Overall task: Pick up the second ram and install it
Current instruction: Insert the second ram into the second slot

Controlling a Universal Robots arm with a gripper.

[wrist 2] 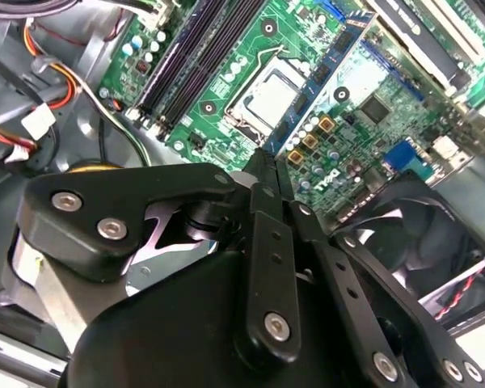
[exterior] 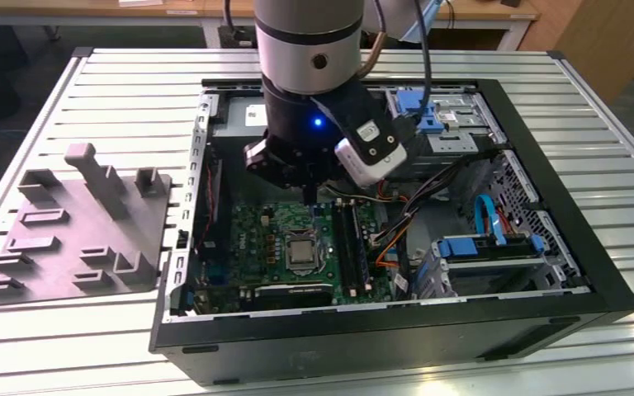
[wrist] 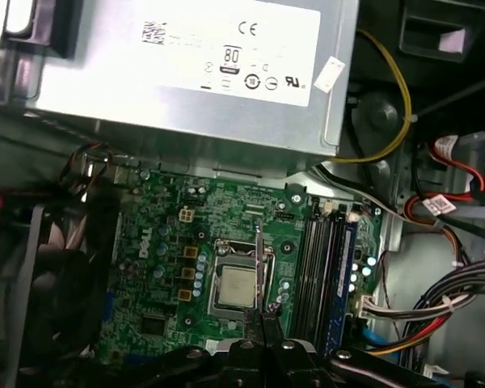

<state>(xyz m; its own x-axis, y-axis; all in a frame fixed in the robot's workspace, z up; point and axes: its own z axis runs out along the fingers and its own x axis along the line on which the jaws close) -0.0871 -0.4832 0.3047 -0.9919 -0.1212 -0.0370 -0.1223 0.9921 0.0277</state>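
**Robot arm holds memory stick over open computer**

The gripper (exterior: 310, 183) of a robot arm hangs inside an open computer case (exterior: 383, 330), its fingers (wrist 2: 267, 242) pressed together on the second ram (wrist: 260, 259). In the first wrist view the stick shows edge-on as a thin grey strip. It reaches out from the fingertips across the processor socket (wrist: 236, 287), along the socket's side nearest the memory slots (wrist: 323, 275) and parallel to them. In the exterior view it is a dark sliver under the gripper, above the socket and apart from the slots, which lie just beside the socket on the exterior view's right. A black fan (wrist: 56, 275) sits on the socket's other side, away from the slots. A metal power supply box (wrist: 186, 73) stands past the board's edge, near the socket. The grey fixture tray (exterior: 75, 223) rests on the slatted table (exterior: 581, 82), well apart from the socket, outside the case on the exterior view's left.
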